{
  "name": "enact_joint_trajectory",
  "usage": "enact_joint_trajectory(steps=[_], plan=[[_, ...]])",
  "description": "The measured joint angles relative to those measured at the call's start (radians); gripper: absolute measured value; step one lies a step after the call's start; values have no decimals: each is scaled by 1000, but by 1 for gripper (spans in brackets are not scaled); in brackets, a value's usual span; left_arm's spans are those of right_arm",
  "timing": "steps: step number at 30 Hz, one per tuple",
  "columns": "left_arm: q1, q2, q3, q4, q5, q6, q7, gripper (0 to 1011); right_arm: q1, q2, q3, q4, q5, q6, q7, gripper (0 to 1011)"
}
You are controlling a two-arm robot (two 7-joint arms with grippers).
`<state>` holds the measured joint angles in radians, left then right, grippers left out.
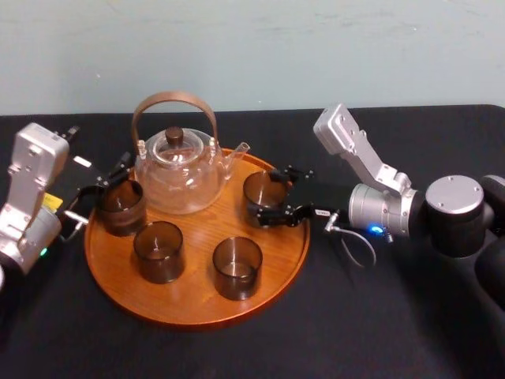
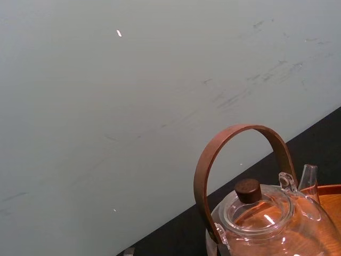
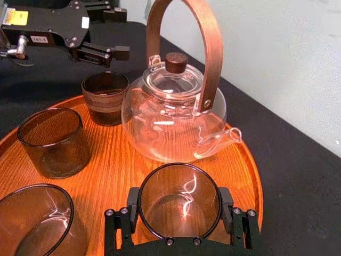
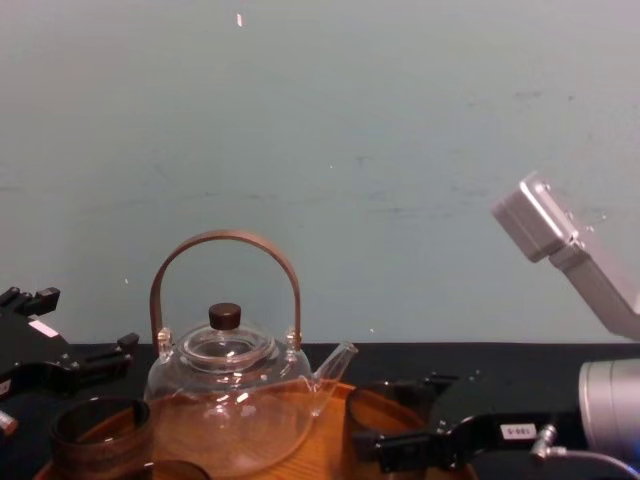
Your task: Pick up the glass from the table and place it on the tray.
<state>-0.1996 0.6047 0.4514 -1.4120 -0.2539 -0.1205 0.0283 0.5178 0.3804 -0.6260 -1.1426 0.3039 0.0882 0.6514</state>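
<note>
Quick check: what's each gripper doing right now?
Left gripper: open, holding nothing.
Right gripper: closed on the glass, which is at the tray.

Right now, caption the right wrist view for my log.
Right gripper closed around a glass at the tray, teapot behind.

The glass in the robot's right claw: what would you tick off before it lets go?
1. Inside the rim: ok. The glass is over the tray, within its raised edge.
2. Upright: ok.
3. Base touching the wood: cannot tell.
4. Clear of the teapot: ok, a gap shows between them.
5. Grip: ok. The right gripper is shut on the glass, a finger on each side.
6. Left gripper out of the way: ok, at the tray's left edge beside another glass.
</note>
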Motion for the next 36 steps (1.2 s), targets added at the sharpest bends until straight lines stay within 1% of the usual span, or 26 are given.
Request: enact_joint_trajectory(steps=[9,23,25,27,28,36], plan=[[0,0,0,0,0,0,0,1001,1,-11,-2,23,-12,-2,0,904],[0,0,0,0,0,0,0,1001,0,-11,-2,23,-17,-1,-5,904],[0,0,0,0,0,0,0,1001,0,-11,-2,23,-16,-1,-5,948],[0,0,0,0,0,0,0,1001,0,-11,-2,23,-16,-1,-5,971],[0,0,0,0,0,0,0,1001,0,-11,-2,23,-16,-1,-5,1002],[0,0,0,0,0,0,0,1001,0,-11,-2,23,-14,-1,-4,1002]])
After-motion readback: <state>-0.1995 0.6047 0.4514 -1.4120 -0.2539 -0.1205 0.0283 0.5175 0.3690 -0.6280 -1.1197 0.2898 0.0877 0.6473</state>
